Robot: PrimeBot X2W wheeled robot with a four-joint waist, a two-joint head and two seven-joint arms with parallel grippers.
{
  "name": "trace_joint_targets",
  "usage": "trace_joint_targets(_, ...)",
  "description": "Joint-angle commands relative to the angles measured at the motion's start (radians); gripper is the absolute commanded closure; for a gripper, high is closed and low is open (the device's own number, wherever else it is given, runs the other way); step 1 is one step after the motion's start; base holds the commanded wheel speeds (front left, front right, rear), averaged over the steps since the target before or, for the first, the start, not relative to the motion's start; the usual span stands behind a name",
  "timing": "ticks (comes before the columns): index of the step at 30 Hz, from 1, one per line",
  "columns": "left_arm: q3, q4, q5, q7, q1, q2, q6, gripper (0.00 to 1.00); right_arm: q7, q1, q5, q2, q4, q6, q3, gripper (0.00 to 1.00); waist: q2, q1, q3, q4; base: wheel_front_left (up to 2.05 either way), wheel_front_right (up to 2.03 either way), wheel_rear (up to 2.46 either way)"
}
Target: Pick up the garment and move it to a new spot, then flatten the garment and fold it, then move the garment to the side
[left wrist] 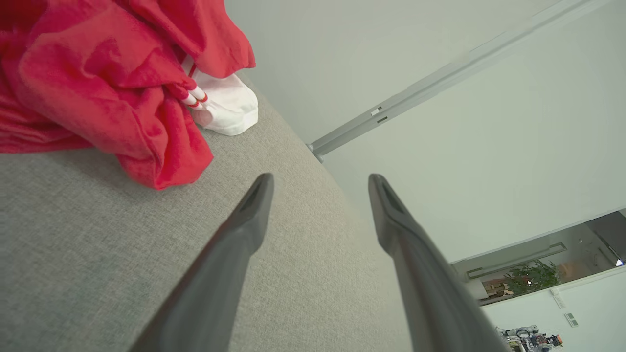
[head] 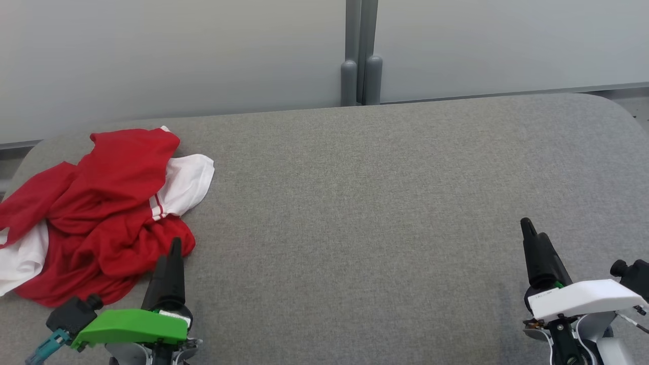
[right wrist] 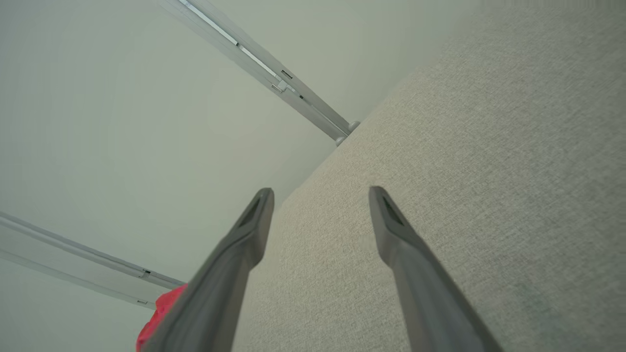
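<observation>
there, the crumpled garment lies just beside the spread left pincer.

The grey table is free from its middle to the right edge, so there is wide room to pass. On its left part the crumpled garment lies in the way, just beyond the left end effector. A pale wall with a grey post closes the far edge.
</observation>
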Motion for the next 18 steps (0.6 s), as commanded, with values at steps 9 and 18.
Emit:
trace_joint_targets(9,-0.039,-0.020,0.193,-0.036,-0.006,0.040,-0.003,0.00,-0.039,0.004,-0.186,-0.026,-0.019,0.002,0.026,0.00,0.0038,0.0000,0.002,-0.003,0.00,0.00,0.00)
trace_joint_targets(18,-0.067,-0.022,0.354,-0.065,0.005,0.064,-0.004,0.00,-0.068,0.015,-0.318,-0.039,-0.018,0.002,0.041,0.00,0.0046,0.0000,0.002,-0.006,0.00,0.00,0.00)
